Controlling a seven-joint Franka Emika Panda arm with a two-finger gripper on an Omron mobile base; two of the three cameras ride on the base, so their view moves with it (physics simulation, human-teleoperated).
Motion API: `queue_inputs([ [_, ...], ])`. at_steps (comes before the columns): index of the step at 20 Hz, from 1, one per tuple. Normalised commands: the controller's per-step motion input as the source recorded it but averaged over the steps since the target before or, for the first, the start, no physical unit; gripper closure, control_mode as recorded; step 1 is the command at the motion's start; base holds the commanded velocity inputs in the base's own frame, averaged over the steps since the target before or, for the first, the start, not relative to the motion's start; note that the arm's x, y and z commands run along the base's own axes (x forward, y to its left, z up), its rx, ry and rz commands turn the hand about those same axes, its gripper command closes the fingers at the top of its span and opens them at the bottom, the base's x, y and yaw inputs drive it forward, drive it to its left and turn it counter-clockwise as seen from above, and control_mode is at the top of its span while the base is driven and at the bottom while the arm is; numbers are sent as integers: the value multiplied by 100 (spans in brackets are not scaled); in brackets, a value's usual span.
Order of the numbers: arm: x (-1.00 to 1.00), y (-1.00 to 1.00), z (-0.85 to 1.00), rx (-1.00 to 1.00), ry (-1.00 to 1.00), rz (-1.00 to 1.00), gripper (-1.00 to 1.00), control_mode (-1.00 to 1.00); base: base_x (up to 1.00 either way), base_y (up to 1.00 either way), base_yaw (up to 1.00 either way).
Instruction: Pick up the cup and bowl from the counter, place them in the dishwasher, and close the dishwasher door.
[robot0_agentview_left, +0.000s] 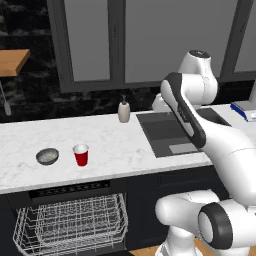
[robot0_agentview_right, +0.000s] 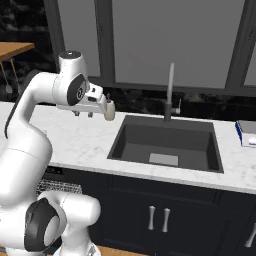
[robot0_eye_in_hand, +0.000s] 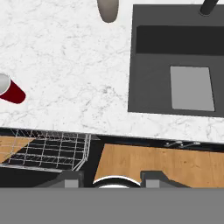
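Red cup (robot0_agentview_left: 80, 154) and grey bowl (robot0_agentview_left: 47, 156) sit side by side on the marble counter (robot0_agentview_left: 125, 145), above the dishwasher (robot0_agentview_left: 70, 220) with its wire rack pulled out. The gripper (robot0_eye_in_hand: 112, 178) hovers high, fingers parted, holding nothing.

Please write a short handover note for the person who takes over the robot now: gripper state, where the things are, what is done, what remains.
Gripper: holds nothing, high above the counter's front edge.
Cup and bowl: upright side by side on the counter, left of the sink, bowl further left.
Dishwasher: open below them, wire rack pulled out, nothing in it.
Done: nothing loaded yet.
Left: cup in, bowl in, close the door.
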Motion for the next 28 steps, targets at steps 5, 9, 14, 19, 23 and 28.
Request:
queue_inputs([
  [5,-25,32,0,0,-1,0,-100,-100,0,0,0],
  [9,-62,78,-7,-6,-7,0,-100,-100,0,0,0],
  [14,-18,99,-5,-18,-1,0,-100,-100,0,0,0],
  [19,-2,27,-17,-1,6,3,-100,-100,0,0,0],
  [23,1,24,-41,0,0,5,-100,-100,0,0,0],
  [28,1,30,-43,-1,0,4,-100,-100,0,0,0],
])
